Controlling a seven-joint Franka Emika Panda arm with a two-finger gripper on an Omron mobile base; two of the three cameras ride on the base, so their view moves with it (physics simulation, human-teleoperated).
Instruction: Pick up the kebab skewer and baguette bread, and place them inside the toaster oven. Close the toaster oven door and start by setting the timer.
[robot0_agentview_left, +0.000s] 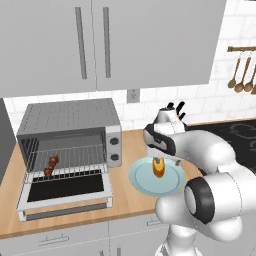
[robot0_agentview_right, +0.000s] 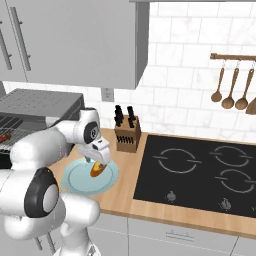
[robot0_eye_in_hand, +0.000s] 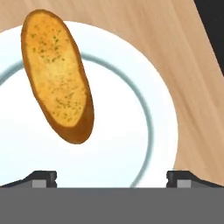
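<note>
**Tool open above the bread on the plate**

Tool (robot0_eye_in_hand: 111, 177) hangs low over the pale plate (robot0_agentview_left: 172, 187) with its two dark finger tips spread wide apart and nothing between them. In the hand view the baguette bread (robot0_eye_in_hand: 57, 74) lies on the white plate (robot0_eye_in_hand: 131, 131), a golden-brown oval flecked with green, set ahead of the finger tips and towards the left one, not between them. From the left base view the baguette bread (robot0_agentview_left: 159, 168) sits near the middle of the plate, just below the tool (robot0_agentview_left: 159, 159); whether the fingers touch it cannot be told. The right base view shows the same: the bread (robot0_agentview_right: 97, 169) on the plate (robot0_agentview_right: 80, 182) under the tool (robot0_agentview_right: 100, 161).

The toaster oven (robot0_agentview_left: 70, 145) stands on the wooden desk (robot0_agentview_left: 130, 150) to the left of the plate, near it but apart. The toaster oven door (robot0_agentview_left: 65, 192) is dropped open and lies flat in front of the oven. The kebab skewer (robot0_agentview_left: 51, 166) rests on the wire rack (robot0_agentview_left: 80, 160) inside, towards its left side.

Behind the plate, a knife block (robot0_agentview_right: 126, 134) stands on the desk by the tiled wall, with a black cooktop (robot0_agentview_right: 200, 172) to its right. Wooden spoons (robot0_agentview_right: 229, 85) hang from a rail above the cooktop.
</note>
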